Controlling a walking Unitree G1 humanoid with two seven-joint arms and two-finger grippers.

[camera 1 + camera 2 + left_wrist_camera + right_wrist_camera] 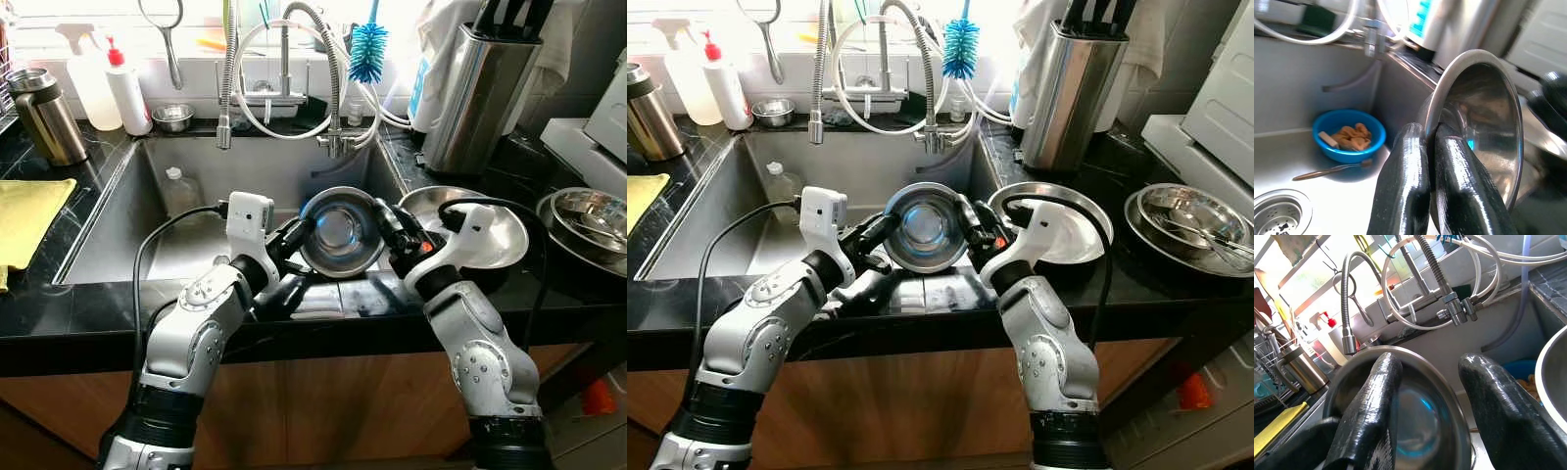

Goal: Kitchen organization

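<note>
Over the front edge of the black stone counter [59,313], a round stainless steel bowl [340,233] hangs tipped on its side above the steel sink [127,230]. The left gripper [1431,156] has its two fingers pinched together on the bowl's rim. The right gripper [1426,382] sits at the opposite rim, fingers spread apart. In the basin lies a small blue bowl [1349,134] holding brown scraps, beside a utensil [1330,171]. Farther back stand a coiled spring faucet [294,69] and a blue bottle brush [368,49].

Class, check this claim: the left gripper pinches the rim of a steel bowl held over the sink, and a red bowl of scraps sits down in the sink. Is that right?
One detail is wrong. The left gripper does pinch the steel bowl by its rim over the sink, but the bowl of scraps is blue, not red, as the left wrist view shows.
</note>
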